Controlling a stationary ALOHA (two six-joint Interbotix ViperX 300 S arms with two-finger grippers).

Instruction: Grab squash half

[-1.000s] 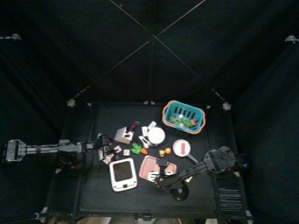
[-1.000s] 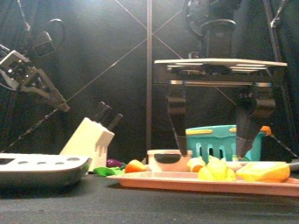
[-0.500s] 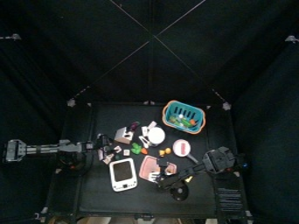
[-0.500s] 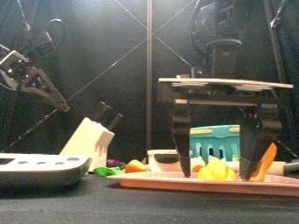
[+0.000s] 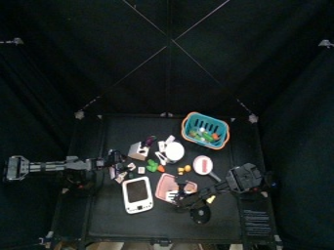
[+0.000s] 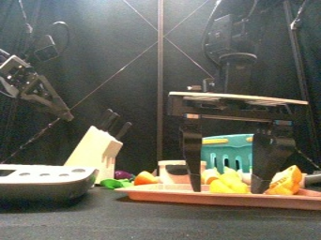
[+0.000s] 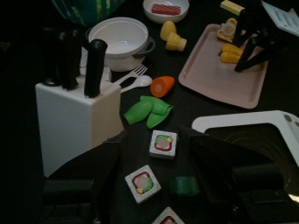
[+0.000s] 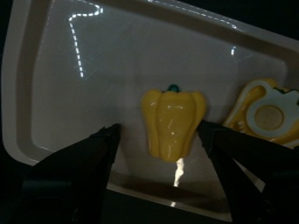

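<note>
right gripper (image 8: pixel 170 179): jaws spread wide, pointing down over the pink tray (image 8: pixel 105 79), holding nothing. One jaw on each side of a yellow pepper (image 8: pixel 173 121) lying on the tray, not touching it.
squash half (image 8: pixel 271 107): on the same tray, just beside the pepper, at the right edge of the right wrist view. Outside the jaws.
front view: gripper (image 6: pixel 238 150) hangs low over the tray (image 6: pixel 163 193), lower right of frame.
left arm (image 5: pixel 53 168): sits at the left of the top view, well apart from the tray. Its jaws are open, holding nothing.
other stuff: knife block (image 7: pixel 73 105), white bowl (image 7: pixel 121 37), teal basket (image 5: pixel 205 125) further back.
</note>
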